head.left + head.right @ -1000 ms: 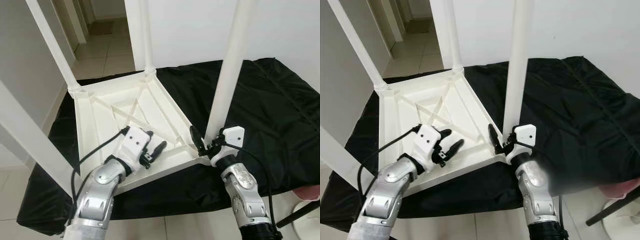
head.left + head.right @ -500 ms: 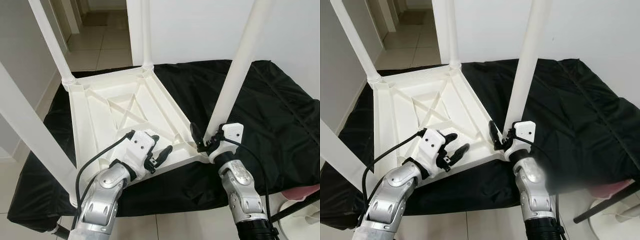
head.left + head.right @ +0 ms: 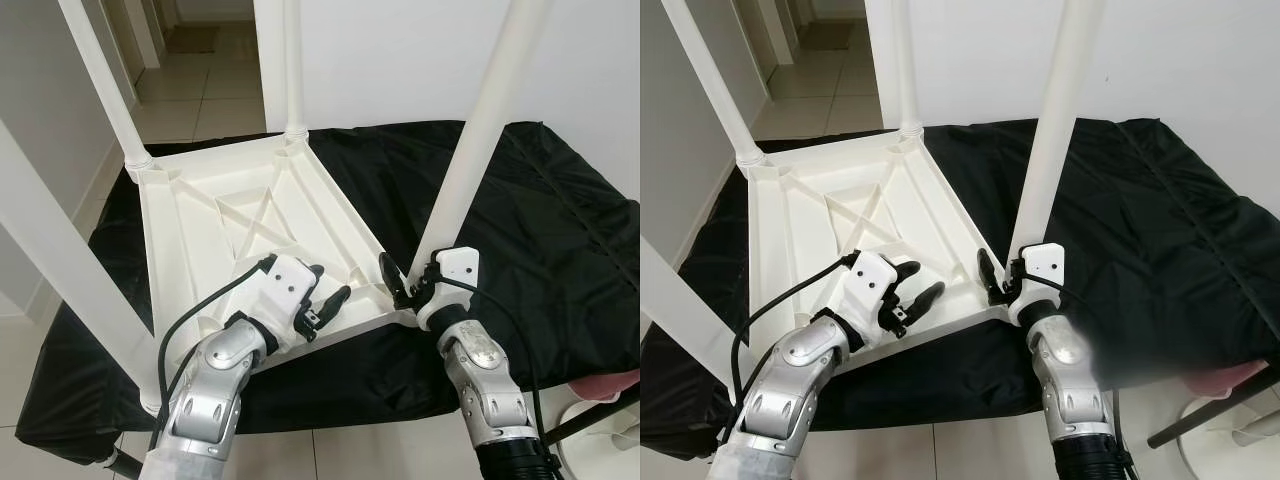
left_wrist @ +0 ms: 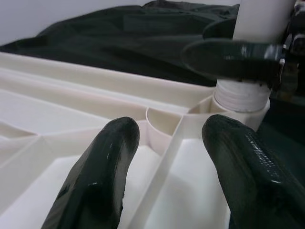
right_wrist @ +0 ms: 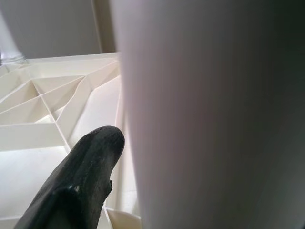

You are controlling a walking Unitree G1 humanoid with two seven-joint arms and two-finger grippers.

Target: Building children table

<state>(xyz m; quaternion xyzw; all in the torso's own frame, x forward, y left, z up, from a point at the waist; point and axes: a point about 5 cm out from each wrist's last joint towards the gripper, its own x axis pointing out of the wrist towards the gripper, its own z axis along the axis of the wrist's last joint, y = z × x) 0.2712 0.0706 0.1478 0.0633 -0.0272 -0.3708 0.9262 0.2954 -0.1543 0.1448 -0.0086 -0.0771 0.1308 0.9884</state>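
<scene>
On the black cloth-covered bench [image 3: 560,230], the upturned white plastic children's table [image 3: 230,225] lies with 4 legs up, while the left claw [image 3: 325,300], fingers spread and empty, has edged closer to the near-right white leg [image 3: 470,165], which the right claw [image 3: 405,285] still grips at its base, suggesting seating is underway.

White plastic table [image 3: 230,215], white legs [image 3: 470,150]; black cloth [image 3: 540,240]; beige tile floor [image 3: 200,100].
</scene>
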